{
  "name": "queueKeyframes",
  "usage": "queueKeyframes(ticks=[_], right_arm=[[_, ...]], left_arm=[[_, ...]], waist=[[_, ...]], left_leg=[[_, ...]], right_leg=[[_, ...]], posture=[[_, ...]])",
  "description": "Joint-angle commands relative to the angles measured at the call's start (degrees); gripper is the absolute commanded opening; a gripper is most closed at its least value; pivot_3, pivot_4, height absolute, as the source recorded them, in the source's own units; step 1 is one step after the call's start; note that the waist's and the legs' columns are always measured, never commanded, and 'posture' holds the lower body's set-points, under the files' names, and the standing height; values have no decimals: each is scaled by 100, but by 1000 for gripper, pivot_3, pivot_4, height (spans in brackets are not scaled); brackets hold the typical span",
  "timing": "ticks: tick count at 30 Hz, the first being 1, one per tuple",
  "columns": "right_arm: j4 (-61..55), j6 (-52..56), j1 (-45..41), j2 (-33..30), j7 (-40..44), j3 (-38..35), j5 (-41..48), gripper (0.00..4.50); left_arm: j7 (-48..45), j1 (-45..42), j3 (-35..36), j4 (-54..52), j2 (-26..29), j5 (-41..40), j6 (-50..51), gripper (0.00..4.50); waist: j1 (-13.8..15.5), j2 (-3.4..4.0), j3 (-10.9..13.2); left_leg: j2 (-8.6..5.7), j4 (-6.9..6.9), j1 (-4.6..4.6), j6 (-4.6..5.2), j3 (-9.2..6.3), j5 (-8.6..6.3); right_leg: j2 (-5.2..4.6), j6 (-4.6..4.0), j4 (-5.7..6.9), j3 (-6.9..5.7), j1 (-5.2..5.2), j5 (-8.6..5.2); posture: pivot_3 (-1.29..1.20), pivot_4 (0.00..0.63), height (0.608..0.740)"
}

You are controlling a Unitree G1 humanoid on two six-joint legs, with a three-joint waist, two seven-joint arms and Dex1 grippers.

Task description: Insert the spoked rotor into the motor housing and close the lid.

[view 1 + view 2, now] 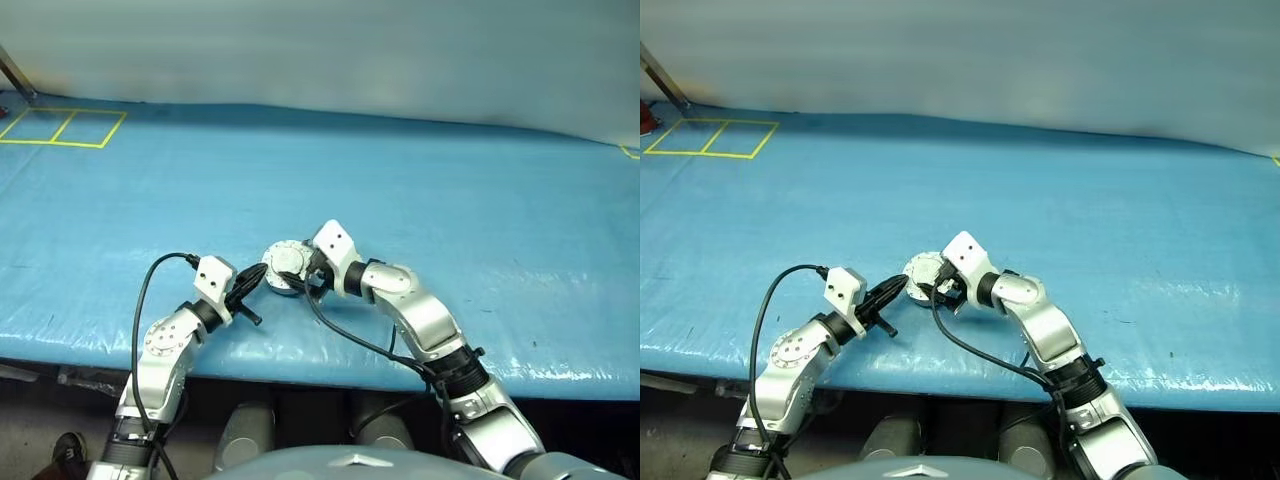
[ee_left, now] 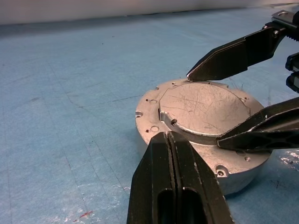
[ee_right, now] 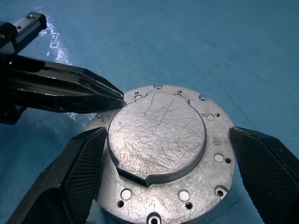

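Observation:
The lid (image 3: 159, 135), a scratched silver-grey disc with small holes round its rim, lies flat on top of the motor housing (image 2: 243, 175) on the blue table. My right gripper (image 3: 173, 158) is open, one finger on each side of the lid and just above it. From the other side my left gripper (image 2: 169, 137) is shut, with its tips against the rim of the lid. In the head views both grippers meet at the housing (image 1: 285, 268) near the table's front edge. The spoked rotor is hidden.
The blue table cover (image 1: 400, 180) stretches far back and to both sides. Yellow taped squares (image 1: 60, 127) mark the far left corner. The table's front edge (image 1: 330, 370) runs just behind my wrists. A black cable (image 1: 345, 330) trails from the right wrist.

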Motion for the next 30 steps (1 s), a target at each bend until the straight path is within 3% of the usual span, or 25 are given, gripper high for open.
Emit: queueKeyframes(ticks=[1,5,13,25,30], right_arm=[[-615,519,-74,41,25,-691,672,4420],[-680,1747,-71,205,-164,-1565,1598,4420],[-293,3473,225,628,-571,-2470,2673,4420],[535,3859,78,1335,-1044,-3019,3244,4420],[698,3889,-4,1428,-1241,-3293,3423,2852]], left_arm=[[-16,132,-206,146,-2,149,152,0],[-22,156,-208,157,-7,162,114,0],[-23,145,-212,168,-17,174,66,0],[11,190,-215,149,-22,271,0,0],[23,230,-216,139,-29,291,-17,0]], waist=[[15,-1,0],[20,0,0],[17,5,2],[4,8,1],[3,10,1]], left_leg=[[-1,2,-8,1,-2,1],[-2,-1,-13,2,-4,1],[-1,-2,-25,2,0,1],[-1,-1,-26,3,3,2],[-1,-1,-27,3,3,2]], right_leg=[[0,0,0,-2,-6,0],[0,0,0,-2,-13,0],[0,0,2,-1,-27,0],[0,0,4,-1,-29,0],[1,0,5,-1,-30,0]], posture=[[0,150,740],[0,150,740],[0,150,740],[0,150,740],[0,150,740]])
